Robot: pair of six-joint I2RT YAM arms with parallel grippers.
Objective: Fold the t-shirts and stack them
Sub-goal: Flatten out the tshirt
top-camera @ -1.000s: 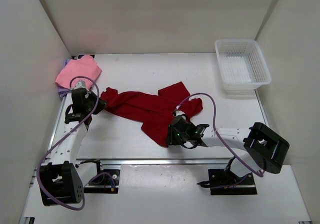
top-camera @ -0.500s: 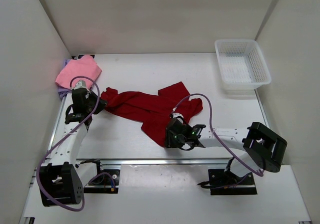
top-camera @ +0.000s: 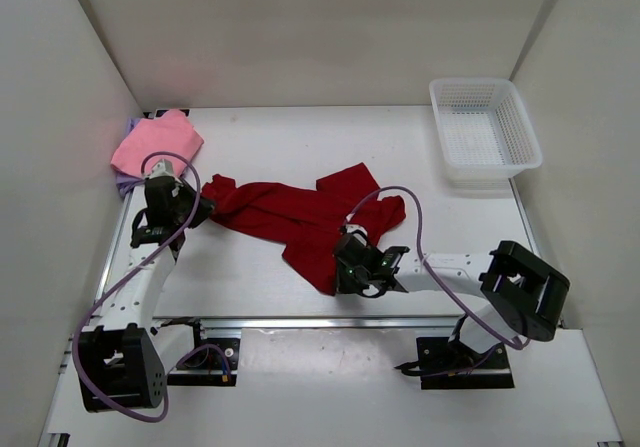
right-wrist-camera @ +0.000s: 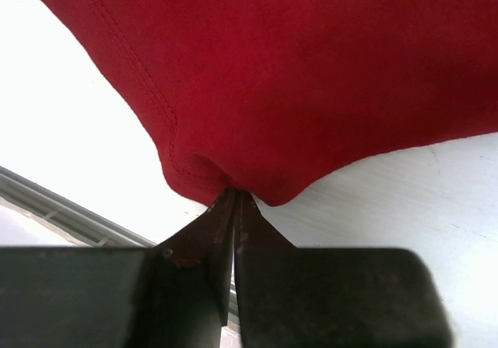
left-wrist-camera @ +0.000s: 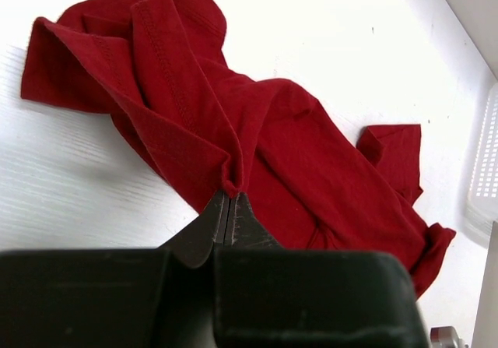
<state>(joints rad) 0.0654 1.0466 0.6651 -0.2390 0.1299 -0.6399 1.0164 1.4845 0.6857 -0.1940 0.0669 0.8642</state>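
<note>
Stack at the far-left corner of the surface: pink t-shirt on top, lavender t-shirt showing only as a thin edge beneath. Just nearer than that stack, left tool, closed tight with fingertips together, pinching a fold of cloth at the left end of the dark red t-shirt. Dark red t-shirt lying crumpled across the middle of the surface, stretched from the left tool toward the right, bunched and twisted rather than flat, one short sleeve jutting toward the far side and a further lump of cloth at its right end. Stitched seam running up from the left pinch, plain in the left wrist view. At the shirt's near corner, right tool, likewise clamped shut, gripping the hemmed edge where the cloth puckers into a small point between the fingertips, close by the near rail. Far right, at the far corner and well apart from the shirts: white plastic lattice basket, upright.
</note>
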